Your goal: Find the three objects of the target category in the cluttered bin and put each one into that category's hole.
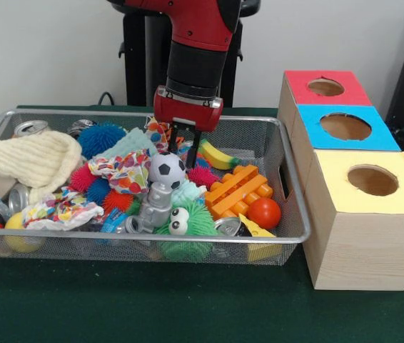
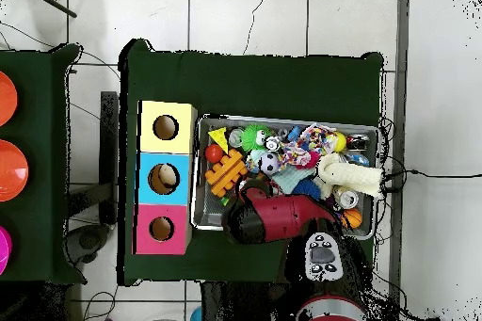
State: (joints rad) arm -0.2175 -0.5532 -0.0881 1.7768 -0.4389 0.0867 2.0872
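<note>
My gripper [image 1: 185, 151] hangs on the red arm over the middle back of the wire bin [image 1: 66, 112]. Its dark fingers dip in just behind a small soccer ball [image 1: 167, 170], open with nothing between them. Around it lie a banana [image 1: 218, 156], an orange block toy [image 1: 238, 189], a red ball [image 1: 264, 213], a green fuzzy toy with eyes [image 1: 188, 225], a grey robot figure [image 1: 158, 204] and a patterned cloth [image 1: 127, 171]. The wooden box to the right has a red hole [image 1: 325, 87], a blue hole [image 1: 345, 126] and a yellow hole [image 1: 372, 180]. In the overhead view the arm [image 2: 273, 216] hides the gripper.
A cream knit hat [image 1: 27, 161], a blue spiky ball [image 1: 101, 138] and several cans [image 1: 31, 128] fill the bin's left side. A yellow wedge [image 1: 258, 232] lies at the front right corner. The box nearly touches the bin's right wall. Green cloth covers the table [image 1: 188, 300].
</note>
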